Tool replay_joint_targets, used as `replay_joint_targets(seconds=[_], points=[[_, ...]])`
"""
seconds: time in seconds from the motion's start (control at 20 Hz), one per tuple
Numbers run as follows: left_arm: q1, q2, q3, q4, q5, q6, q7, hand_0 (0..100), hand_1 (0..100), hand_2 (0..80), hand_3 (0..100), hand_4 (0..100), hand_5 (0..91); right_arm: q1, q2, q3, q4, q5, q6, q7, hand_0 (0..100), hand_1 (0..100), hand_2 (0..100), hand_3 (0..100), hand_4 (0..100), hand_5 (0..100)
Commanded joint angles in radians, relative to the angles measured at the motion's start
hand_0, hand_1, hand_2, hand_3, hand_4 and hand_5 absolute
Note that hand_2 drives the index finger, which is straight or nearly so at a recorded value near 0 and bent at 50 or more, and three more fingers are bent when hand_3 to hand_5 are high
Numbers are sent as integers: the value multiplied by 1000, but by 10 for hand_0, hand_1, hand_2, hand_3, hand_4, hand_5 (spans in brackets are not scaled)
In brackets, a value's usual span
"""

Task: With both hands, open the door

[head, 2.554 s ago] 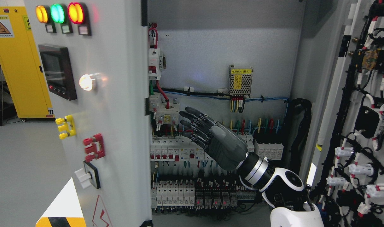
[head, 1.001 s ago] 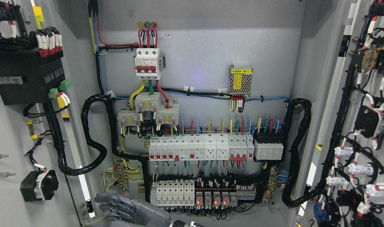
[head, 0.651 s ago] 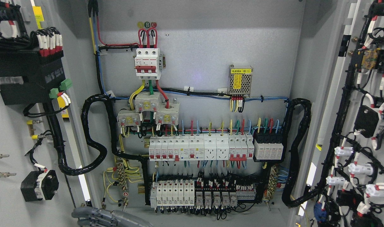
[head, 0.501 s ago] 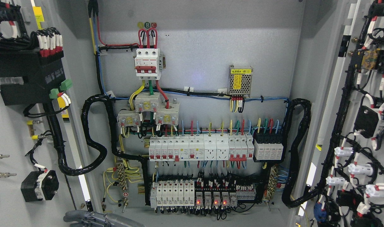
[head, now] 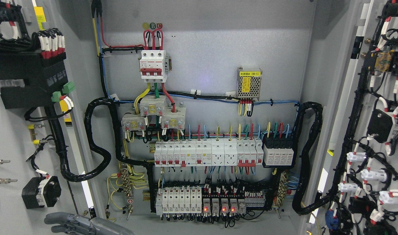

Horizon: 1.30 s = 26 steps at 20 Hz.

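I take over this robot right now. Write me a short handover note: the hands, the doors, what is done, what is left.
Hands: one hand shows low at the bottom edge, left of the middle, holding nothing. Which arm it belongs to cannot be told. No other hand is in view.
Doors: the left door and the right door both stand swung wide, inner wiring facing the camera.
Done: the cabinet is open, breakers and cables exposed.
Left: probably nothing but to draw the hand clear.

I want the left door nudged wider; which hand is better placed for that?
Right. Only one hand shows, low beside the left door, fingers relaxed and empty; earlier its arm came in from the right. The left hand is out of view.
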Motion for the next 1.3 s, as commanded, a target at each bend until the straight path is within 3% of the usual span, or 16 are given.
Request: replay_joint_targets(seconds=[0.0, 0.45, 0.85, 0.95, 1.2, 1.25], points=[[-26, 1, 0, 0, 0, 0, 0, 120, 556, 0, 0, 0, 0, -18, 5, 107, -9, -14, 0, -2, 0, 500, 40, 0, 0, 0], [-29, -1, 0, -3, 1, 0, 0, 120, 556, 0, 0, 0, 0, -32, 6, 148, -14, -14, 9, -7, 0, 500, 40, 0, 0, 0], [-32, 1, 0, -15, 3, 0, 0, 120, 556, 0, 0, 0, 0, -35, 6, 139, -9, -8, 15, -4, 0, 500, 40, 0, 0, 0], [-32, -1, 0, -21, 3, 0, 0, 120, 556, 0, 0, 0, 0, -12, 5, 70, 3, -3, 15, -4, 0, 500, 40, 0, 0, 0], [-33, 1, -1, -24, 3, 0, 0, 120, 556, 0, 0, 0, 0, 124, -6, -239, 9, 6, 122, -5, 0, 500, 40, 0, 0, 0], [-33, 4, -1, -24, 1, 0, 0, 120, 556, 0, 0, 0, 0, 156, -7, -275, -7, 9, 129, -5, 0, 500, 40, 0, 0, 0]])
